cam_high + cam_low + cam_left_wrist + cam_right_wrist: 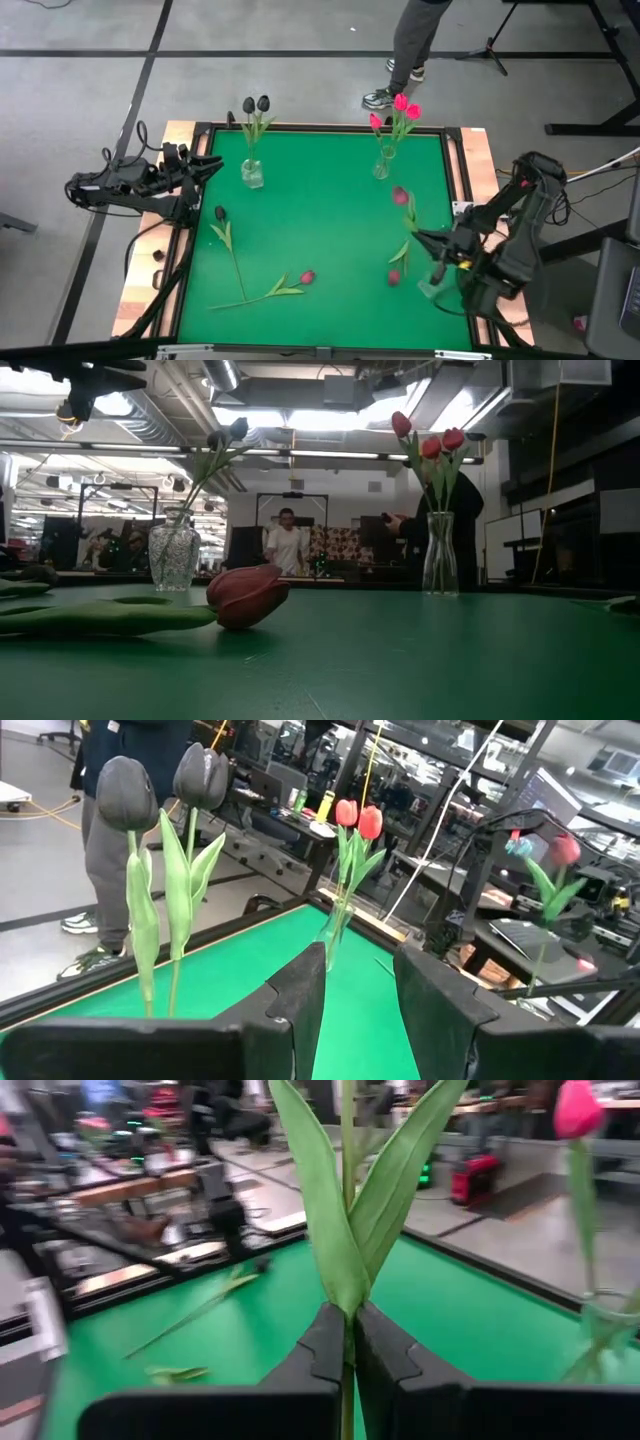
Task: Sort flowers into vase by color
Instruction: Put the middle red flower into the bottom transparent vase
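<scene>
My right gripper (pixel 420 238) is shut on a pink-red tulip (pixel 400 196) at the table's right side and holds it up off the green mat. At the far edge, a glass vase (pixel 252 172) holds two black tulips (pixel 160 790), and a second vase (pixel 382 165) holds three pink-red tulips (pixel 430 440). A black tulip (pixel 220 213) and a dark red one (pixel 307 276) lie flat on the mat at the near left. Another dark red head (pixel 394 277) lies by my right gripper. My left gripper (pixel 360 975) stands open at the left edge, touching nothing. My right gripper pinches the tulip's thin green stem (pixel 349 1330) between its two fingers, right below where the two long leaves branch off. The fingers come in about level and lie across the stem. The tulip stands upright, head up, lifted clear of the mat.
A raised dark frame and wooden border (pixel 470 160) ring the green mat. The mat's middle (pixel 320 220) is bare. A person (pixel 410 50) stands beyond the far edge, behind the pink-red vase. Cables hang by both arm bases.
</scene>
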Controlling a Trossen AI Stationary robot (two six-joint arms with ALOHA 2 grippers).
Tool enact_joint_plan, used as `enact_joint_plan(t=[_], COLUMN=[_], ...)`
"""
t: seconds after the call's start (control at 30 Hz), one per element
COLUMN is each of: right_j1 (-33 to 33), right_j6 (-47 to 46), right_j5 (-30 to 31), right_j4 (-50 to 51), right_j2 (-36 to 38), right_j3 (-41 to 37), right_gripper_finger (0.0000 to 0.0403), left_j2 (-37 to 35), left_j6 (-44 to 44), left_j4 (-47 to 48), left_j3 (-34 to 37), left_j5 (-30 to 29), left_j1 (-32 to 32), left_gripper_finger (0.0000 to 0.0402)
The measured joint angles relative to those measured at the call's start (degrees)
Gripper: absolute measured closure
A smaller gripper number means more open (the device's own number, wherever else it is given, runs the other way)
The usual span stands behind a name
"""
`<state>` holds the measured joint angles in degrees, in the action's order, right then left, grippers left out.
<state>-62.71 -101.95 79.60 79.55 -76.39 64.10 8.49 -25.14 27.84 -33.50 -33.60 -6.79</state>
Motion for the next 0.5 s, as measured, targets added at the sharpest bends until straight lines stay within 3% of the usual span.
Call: enact_joint_plan(t=[0.27, 0.5], right_j1=[-8.97, -12.62], right_j6=[-1.36, -1.34], right_j5=[4.71, 7.06], right_j4=[0.37, -0.42], right_j2=[0.23, -0.01], right_j3=[0.0, -1.01], right_gripper_finger=[0.0397, 0.0394], left_j2=[0.0, 0.0], left_j6=[-0.14, -0.35], left_j4=[0.0, -0.02], left_j3=[0.0, 0.0], left_j5=[-1.66, -2.94], left_j1=[0.0, 0.0], left_gripper_finger=[0.0282, 0.0282])
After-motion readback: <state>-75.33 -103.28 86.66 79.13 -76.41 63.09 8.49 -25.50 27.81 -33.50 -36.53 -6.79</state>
